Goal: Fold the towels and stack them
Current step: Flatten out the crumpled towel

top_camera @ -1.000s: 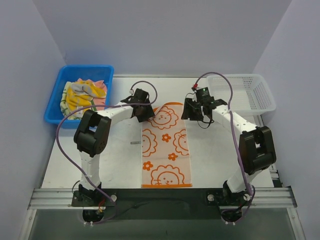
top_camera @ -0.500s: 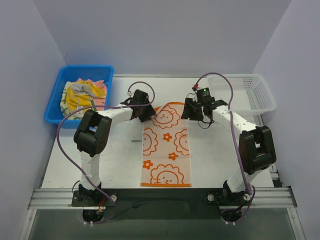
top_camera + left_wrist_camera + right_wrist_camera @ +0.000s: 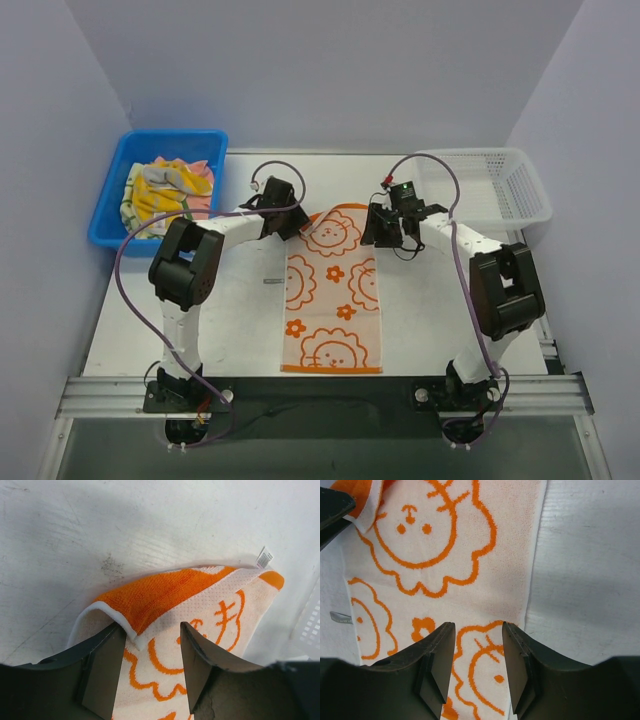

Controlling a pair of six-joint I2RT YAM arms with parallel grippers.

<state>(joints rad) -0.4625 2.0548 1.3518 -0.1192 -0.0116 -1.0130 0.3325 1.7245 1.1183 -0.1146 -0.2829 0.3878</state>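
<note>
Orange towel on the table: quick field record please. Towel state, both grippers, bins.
towel: orange lion-print towel, spread flat lengthwise on the table
far-left corner: turned over, solid orange underside up
left gripper: open, jaws either side of the turned corner
right gripper: open, over the towel's right edge near its far end
blue bin: far left, holds a pile of crumpled towels
white basket: far right
stack: none visible on the table
</note>
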